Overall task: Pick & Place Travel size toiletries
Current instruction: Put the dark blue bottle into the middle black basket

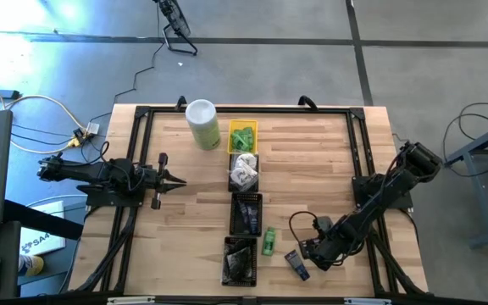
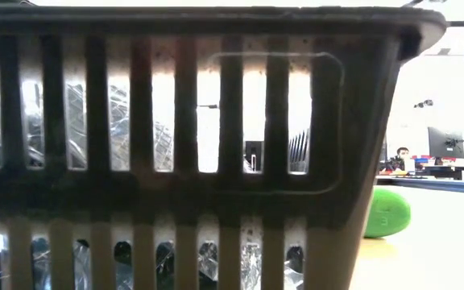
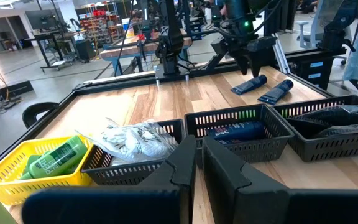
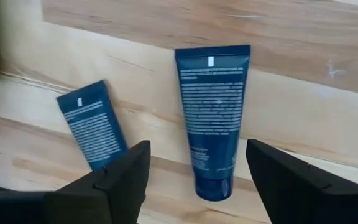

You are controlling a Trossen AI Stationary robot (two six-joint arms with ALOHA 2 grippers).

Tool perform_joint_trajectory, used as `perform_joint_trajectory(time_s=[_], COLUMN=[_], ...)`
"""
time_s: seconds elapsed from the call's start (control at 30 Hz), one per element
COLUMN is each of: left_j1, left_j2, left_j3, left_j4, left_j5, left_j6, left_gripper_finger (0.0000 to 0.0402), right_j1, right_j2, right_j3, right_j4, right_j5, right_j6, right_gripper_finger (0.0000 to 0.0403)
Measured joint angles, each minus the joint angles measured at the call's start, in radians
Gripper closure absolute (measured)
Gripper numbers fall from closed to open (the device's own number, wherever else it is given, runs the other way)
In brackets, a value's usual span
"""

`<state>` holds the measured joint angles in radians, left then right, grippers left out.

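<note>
Two dark blue tubes (image 4: 213,112) (image 4: 93,130) lie flat on the wood near the table's front right. My right gripper (image 4: 197,149) hangs open just above them, pointing down; its fingers stand either side of the larger tube's cap end without touching it. A green bottle (image 1: 268,241) lies on its side to the left of the tubes. In a row of trays at mid-table, a yellow tray (image 1: 242,135) holds green bottles, a black tray (image 1: 244,172) holds white wrapped pieces, and another black tray (image 1: 246,212) holds dark blue tubes. My left gripper (image 1: 176,180) rests shut at the table's left.
A tall pale-green canister with a white lid (image 1: 202,124) stands at the far end of the tray row. A fourth black tray (image 1: 240,261) with dark items sits at the near end and fills the low view. Black frame rails (image 1: 134,152) run along the table's sides.
</note>
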<state>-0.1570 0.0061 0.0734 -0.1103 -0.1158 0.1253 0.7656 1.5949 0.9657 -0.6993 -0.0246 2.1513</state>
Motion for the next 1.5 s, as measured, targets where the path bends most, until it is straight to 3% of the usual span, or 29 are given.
perform_joint_trajectory(time_s=[0.37, 0.83, 1.5], left_j1=[0.0, 0.0, 0.0], left_j2=[0.0, 0.0, 0.0], left_j3=[0.0, 0.0, 0.0], left_j4=[0.0, 0.0, 0.0], left_j5=[0.0, 0.0, 0.0], left_j6=[0.0, 0.0, 0.0], left_gripper_finger=[0.0378, 0.0378, 0.0378], right_j1=[0.0, 0.003, 0.004], right_j2=[0.11, 0.152, 0.153], right_j3=[0.0, 0.002, 0.0], right_j4=[0.064, 0.079, 0.069], right_j5=[-0.081, -0.083, -0.074], right_j6=[-0.028, -0.035, -0.036], right_gripper_finger=[0.0157, 0.016, 0.0263])
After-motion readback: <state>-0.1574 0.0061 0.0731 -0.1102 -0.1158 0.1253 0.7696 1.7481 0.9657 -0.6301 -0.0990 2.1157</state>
